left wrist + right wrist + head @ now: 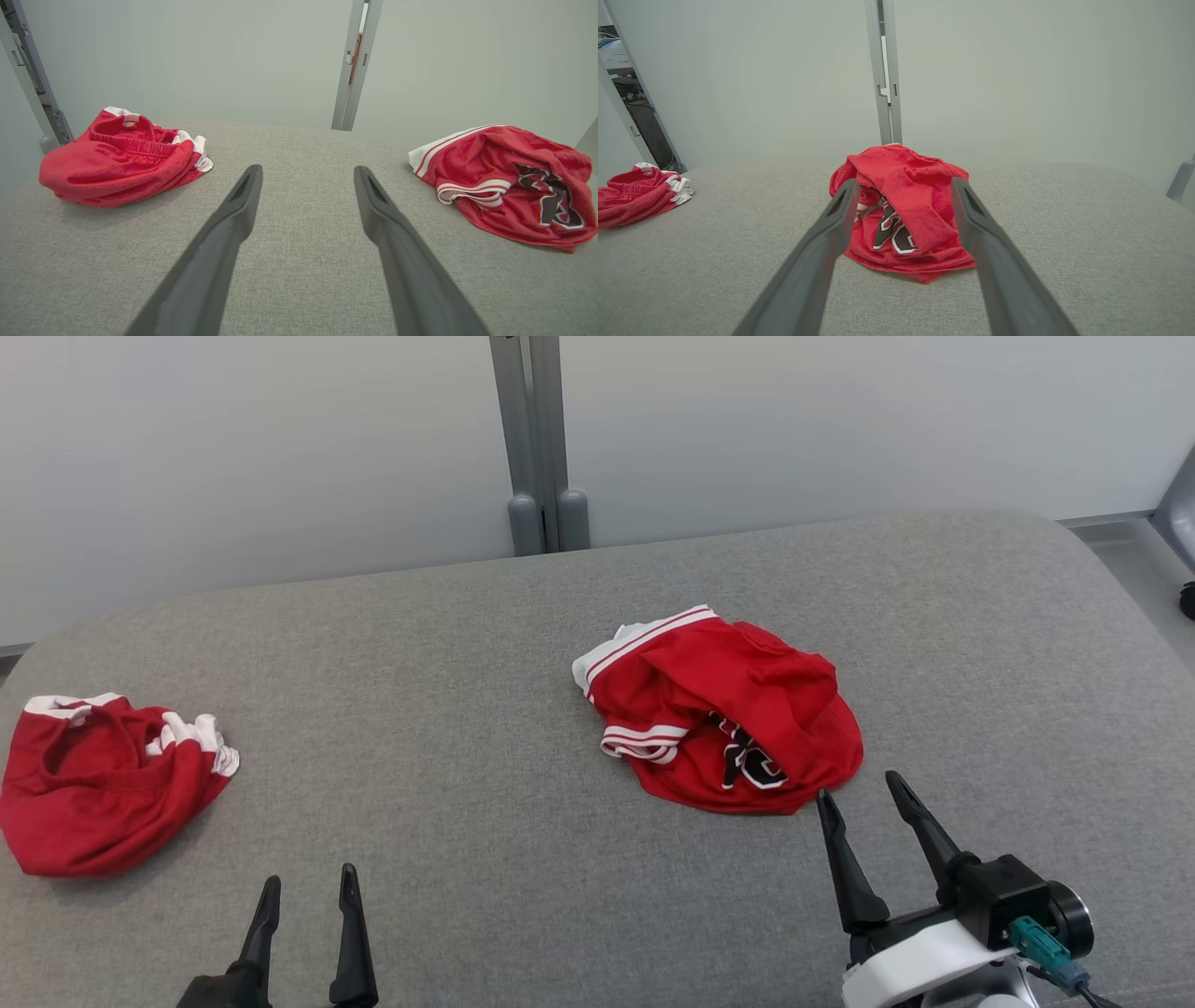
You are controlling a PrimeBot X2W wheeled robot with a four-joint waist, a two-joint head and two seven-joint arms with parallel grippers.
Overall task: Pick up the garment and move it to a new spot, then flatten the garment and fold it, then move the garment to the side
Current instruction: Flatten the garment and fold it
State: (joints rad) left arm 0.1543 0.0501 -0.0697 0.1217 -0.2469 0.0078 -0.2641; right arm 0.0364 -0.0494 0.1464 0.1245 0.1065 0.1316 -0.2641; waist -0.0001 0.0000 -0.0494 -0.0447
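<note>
A crumpled red garment [728, 709] with white striped trim and a dark print lies on the grey padded table [467, 644], right of centre. My right gripper [857, 786] is open just short of its near edge, fingertips pointing at it and not touching. In the right wrist view the garment [906, 205] sits between and beyond the spread fingers [831, 233]. My left gripper [310, 874] stands open over bare table at the lower left, holding nothing. The left wrist view has the garment [504, 182] off to the right of its open gripper [306, 170].
A second bunched red garment [103, 793] with white trim lies at the table's left edge, also in the left wrist view [121, 158]. A grey post [537, 439] stands against the pale wall behind the table. Bare table stretches between the two garments.
</note>
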